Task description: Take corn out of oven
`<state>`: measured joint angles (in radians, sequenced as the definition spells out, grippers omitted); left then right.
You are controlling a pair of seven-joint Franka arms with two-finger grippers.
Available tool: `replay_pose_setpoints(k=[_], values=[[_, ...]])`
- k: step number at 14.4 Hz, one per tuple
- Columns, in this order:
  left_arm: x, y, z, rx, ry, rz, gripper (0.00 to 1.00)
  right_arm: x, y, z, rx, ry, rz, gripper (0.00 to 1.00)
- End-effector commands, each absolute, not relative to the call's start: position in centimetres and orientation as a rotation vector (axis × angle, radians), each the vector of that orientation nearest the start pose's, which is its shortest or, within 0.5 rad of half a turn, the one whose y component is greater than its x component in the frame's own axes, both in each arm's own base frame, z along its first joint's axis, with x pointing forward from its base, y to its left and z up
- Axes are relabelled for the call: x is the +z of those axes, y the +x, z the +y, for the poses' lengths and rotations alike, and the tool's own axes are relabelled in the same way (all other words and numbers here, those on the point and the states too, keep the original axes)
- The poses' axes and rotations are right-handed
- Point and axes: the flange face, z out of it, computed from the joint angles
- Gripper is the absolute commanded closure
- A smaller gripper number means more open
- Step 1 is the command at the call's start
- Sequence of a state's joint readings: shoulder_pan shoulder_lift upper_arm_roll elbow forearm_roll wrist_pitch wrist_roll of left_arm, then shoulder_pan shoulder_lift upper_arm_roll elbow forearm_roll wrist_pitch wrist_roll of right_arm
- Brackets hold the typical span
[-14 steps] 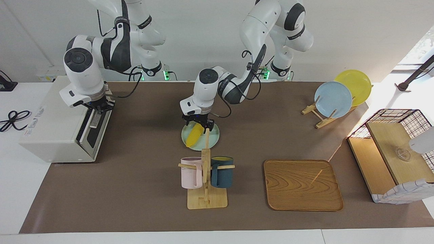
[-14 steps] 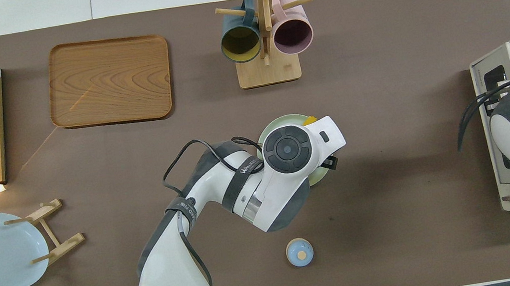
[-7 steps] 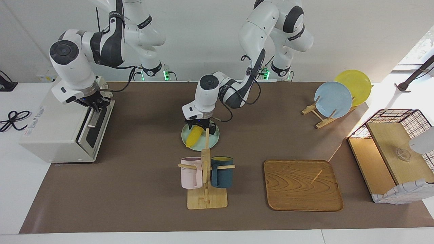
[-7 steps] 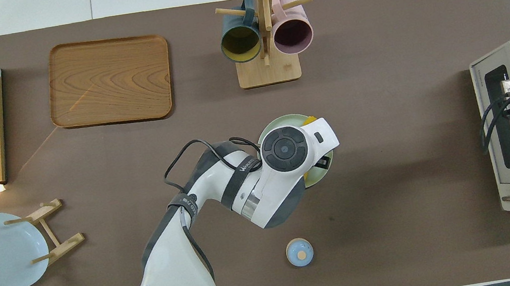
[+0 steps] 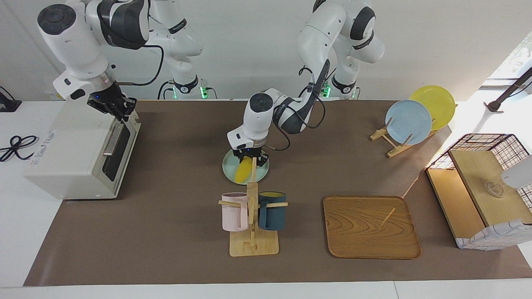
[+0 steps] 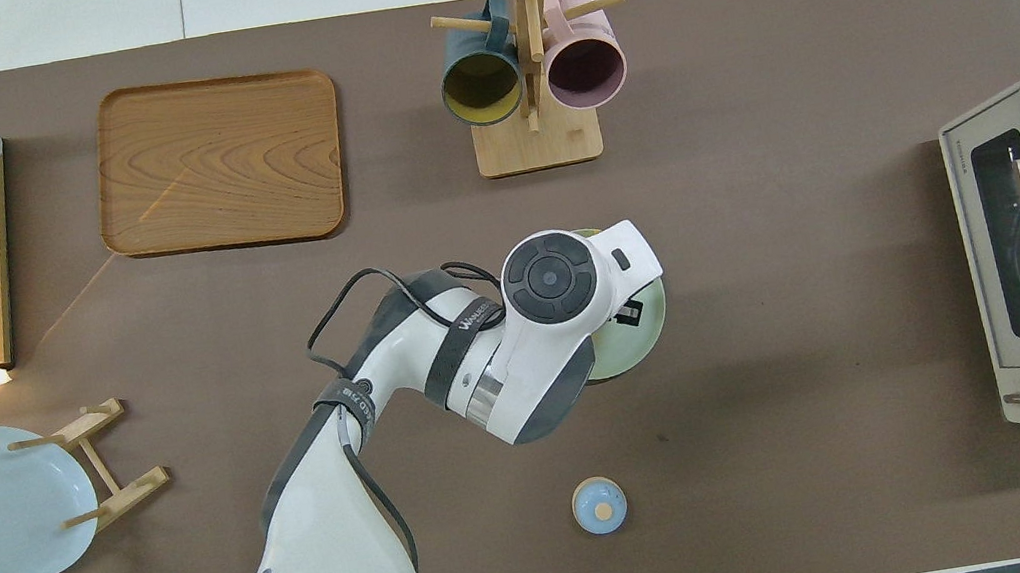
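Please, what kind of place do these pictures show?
Most likely a robot lab with a mock kitchen on a table, not a home. Two robot arms stand at the brown-covered table, which holds a toaster oven, a mug rack and plates on a stand.

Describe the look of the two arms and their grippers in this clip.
Both arms are glossy white with dark grey joint sections and round dark caps at the wrists. Black cables loop outside each forearm, which also bears a dark band with white lettering. The left gripper and right gripper are small and black. Green lights glow at both bases.
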<state>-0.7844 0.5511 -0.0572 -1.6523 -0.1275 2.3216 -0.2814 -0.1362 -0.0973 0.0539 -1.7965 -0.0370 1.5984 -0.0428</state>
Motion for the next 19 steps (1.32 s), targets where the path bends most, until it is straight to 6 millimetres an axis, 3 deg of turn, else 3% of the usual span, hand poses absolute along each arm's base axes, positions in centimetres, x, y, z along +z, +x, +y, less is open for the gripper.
replay_pose_setpoints(k=[1, 2, 5, 8, 12, 14, 15, 17, 19], values=[[33.5, 46.3, -50.7, 0.022, -3.258, 0.712, 0.97, 59.7, 53.1, -4.1, 0.135, -3.076, 0.044, 0.00], [34.9, 46.7, -49.8, 0.041, -3.271, 0.687, 1.00, 60.3, 53.8, -4.1, 0.118, -3.076, 0.043, 0.00], [40.0, 49.7, -44.0, 0.096, -3.278, 0.571, 1.00, 61.3, 54.3, -1.9, 0.094, -3.093, 0.013, 0.00], [42.0, 54.1, -37.0, 0.099, -3.294, 0.383, 1.00, 61.1, 54.4, -1.9, 0.107, -3.092, 0.030, 0.00], [42.8, 61.5, -25.9, -0.047, -3.273, 0.129, 1.00, 61.8, 54.2, -0.6, 0.087, -3.104, -0.006, 0.00], [42.5, 65.5, -20.4, -0.068, -3.277, -0.007, 1.00, 61.8, 54.1, -1.2, 0.098, -3.124, 0.002, 0.00], [42.8, 67.3, -18.9, -0.094, -3.283, -0.044, 1.00, 61.5, 54.3, -1.1, 0.105, -3.123, 0.002, 0.00], [41.3, 71.7, -17.7, -0.131, -3.292, -0.066, 1.00, 62.1, 54.5, -0.8, 0.084, -3.125, -0.008, 0.00], [39.0, 74.4, -15.8, -0.168, -3.293, -0.074, 1.00, 62.2, 54.5, -0.3, 0.081, -3.119, -0.018, 0.00]])
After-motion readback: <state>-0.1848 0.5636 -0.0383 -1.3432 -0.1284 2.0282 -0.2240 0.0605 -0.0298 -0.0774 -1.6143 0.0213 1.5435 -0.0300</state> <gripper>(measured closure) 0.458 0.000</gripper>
